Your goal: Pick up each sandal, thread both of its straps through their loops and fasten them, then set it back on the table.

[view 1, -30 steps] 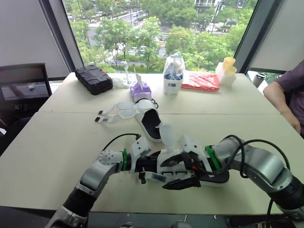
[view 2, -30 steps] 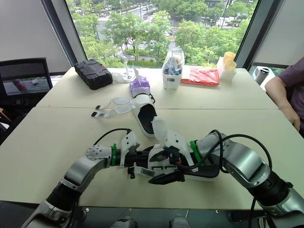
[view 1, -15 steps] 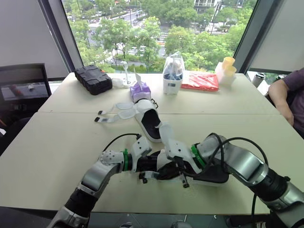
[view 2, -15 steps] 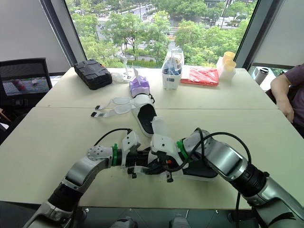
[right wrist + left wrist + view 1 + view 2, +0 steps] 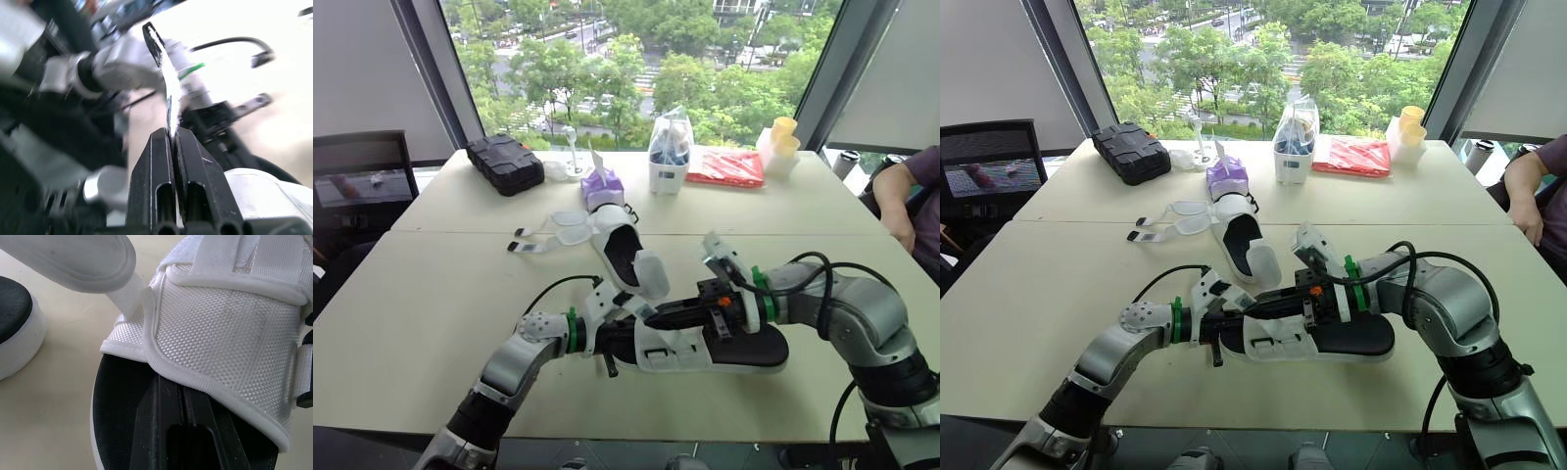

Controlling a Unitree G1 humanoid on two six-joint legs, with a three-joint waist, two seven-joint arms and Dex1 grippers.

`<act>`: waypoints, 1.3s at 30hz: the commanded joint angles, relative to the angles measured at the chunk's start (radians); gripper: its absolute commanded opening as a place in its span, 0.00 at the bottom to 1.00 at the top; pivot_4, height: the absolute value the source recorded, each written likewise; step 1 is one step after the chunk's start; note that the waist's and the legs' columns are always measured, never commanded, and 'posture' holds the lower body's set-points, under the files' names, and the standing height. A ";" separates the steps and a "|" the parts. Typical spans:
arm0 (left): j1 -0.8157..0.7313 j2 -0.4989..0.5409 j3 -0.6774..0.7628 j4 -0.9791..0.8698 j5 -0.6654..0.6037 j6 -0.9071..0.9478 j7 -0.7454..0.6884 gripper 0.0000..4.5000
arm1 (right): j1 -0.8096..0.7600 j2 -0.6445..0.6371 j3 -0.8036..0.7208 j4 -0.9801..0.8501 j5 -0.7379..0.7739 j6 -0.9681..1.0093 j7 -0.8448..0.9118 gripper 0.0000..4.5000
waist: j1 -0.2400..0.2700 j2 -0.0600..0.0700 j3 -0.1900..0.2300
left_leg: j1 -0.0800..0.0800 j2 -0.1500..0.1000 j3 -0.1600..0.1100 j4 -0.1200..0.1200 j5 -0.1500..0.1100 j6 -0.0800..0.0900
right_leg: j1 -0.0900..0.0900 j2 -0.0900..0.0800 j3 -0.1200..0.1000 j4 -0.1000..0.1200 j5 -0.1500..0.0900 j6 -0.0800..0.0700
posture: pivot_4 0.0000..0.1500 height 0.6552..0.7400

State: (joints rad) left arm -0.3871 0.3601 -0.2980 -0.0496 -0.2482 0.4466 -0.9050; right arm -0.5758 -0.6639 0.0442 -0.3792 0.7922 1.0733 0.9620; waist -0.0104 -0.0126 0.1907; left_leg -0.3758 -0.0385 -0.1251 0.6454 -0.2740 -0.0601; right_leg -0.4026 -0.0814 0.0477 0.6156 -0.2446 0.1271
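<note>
White woven sandal with black footbed (image 5: 749, 345) sits on the table (image 5: 431, 294), near edge; left gripper (image 5: 182, 394), jaws closed, is tucked inside it. Right gripper (image 5: 172, 137) pinches the white strap (image 5: 168, 85), which looks light and floppy, so grip near its tip.

Sandal (image 5: 220, 333) upper of coarse white woven cloth, matt black textured footbed (image 5: 117, 396), smooth matt cream table (image 5: 58, 396)

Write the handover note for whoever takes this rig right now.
Left gripper: fingers shut, tucked under the white upper of the near sandal.
Right gripper: shut on its strap, not yet fastened.
Far sandal lies on the table, straps splayed open.
Done: neither sandal.
To do: fasten this one, set it down, then the far one.
</note>
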 commanded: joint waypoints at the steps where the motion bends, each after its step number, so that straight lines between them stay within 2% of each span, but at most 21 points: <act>1: 0.007 -0.006 -0.015 -0.001 0.004 0.000 -0.002 0.00 | 0.012 0.063 -0.106 0.019 0.041 0.034 -0.143 0.02 | 0.000 0.000 0.000 | 0.000 0.000 0.000 0.000 0.000 0.000 | 0.000 0.000 0.000 0.000 0.000 0.000 | 1.00 1.00; 5: 0.002 -0.008 -0.022 0.005 0.009 -0.007 -0.007 0.00 | 0.046 0.134 -0.167 0.063 0.036 0.059 -0.280 0.02 | -0.001 0.000 0.000 | 0.000 0.000 0.000 0.000 0.000 0.000 | 0.000 0.000 0.000 0.000 0.000 0.000 | 1.00 1.00; 16: 0.010 -0.008 -0.022 0.001 0.014 -0.013 -0.007 0.00 | 0.121 0.186 -0.282 0.105 0.107 0.101 -0.393 0.02 | -0.005 0.000 0.000 | 0.001 0.000 0.000 0.000 0.000 0.000 | -0.001 0.001 0.000 0.002 0.000 0.000 | 1.00 1.00; 22: 0.015 -0.009 -0.021 -0.005 0.013 -0.011 -0.002 0.00 | 0.153 0.170 -0.256 0.133 0.083 0.095 -0.414 0.02 | -0.005 0.001 0.000 | 0.001 0.000 0.000 0.000 0.000 0.000 | -0.001 0.001 0.000 0.002 0.000 0.000 | 1.00 1.00; 33: 0.028 -0.016 -0.017 -0.018 0.010 -0.009 0.021 0.00 | 0.074 0.163 -0.199 0.272 -0.006 0.102 -0.449 0.02 | -0.007 0.001 -0.001 | 0.001 0.000 0.001 0.000 0.000 0.000 | 0.000 0.001 0.000 0.002 0.000 -0.001 | 1.00 1.00; 34: 0.030 -0.015 -0.016 -0.021 0.009 -0.009 0.023 0.00 | 0.067 0.165 -0.204 0.283 -0.007 0.104 -0.453 0.14 | -0.007 0.001 -0.001 | 0.002 0.000 0.001 0.000 0.000 0.000 | 0.000 0.001 0.000 0.002 0.000 -0.001 | 1.00 1.00; 36: 0.036 -0.015 -0.015 -0.028 0.008 -0.008 0.028 0.00 | 0.062 0.163 -0.211 0.295 -0.005 0.114 -0.457 0.30 | -0.007 0.001 -0.001 | 0.002 0.000 0.001 0.000 0.000 0.000 | 0.000 0.001 0.000 0.002 0.001 -0.001 | 1.00 1.00; 39: 0.041 -0.017 -0.015 -0.035 0.007 -0.007 0.036 0.00 | 0.062 0.129 -0.188 0.287 -0.037 0.086 -0.436 0.64 | -0.006 0.001 -0.001 | 0.001 0.000 0.000 0.000 0.000 0.000 | 0.000 0.001 0.000 0.002 0.001 -0.001 | 1.00 1.00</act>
State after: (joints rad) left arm -0.3568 0.3419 -0.3102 -0.0701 -0.2451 0.4319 -0.8755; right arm -0.5066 -0.5089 -0.1422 -0.0743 0.7668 1.1776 0.5124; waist -0.0161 -0.0113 0.1900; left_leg -0.3749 -0.0382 -0.1246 0.6453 -0.2739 -0.0601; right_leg -0.4030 -0.0805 0.0480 0.6177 -0.2441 0.1264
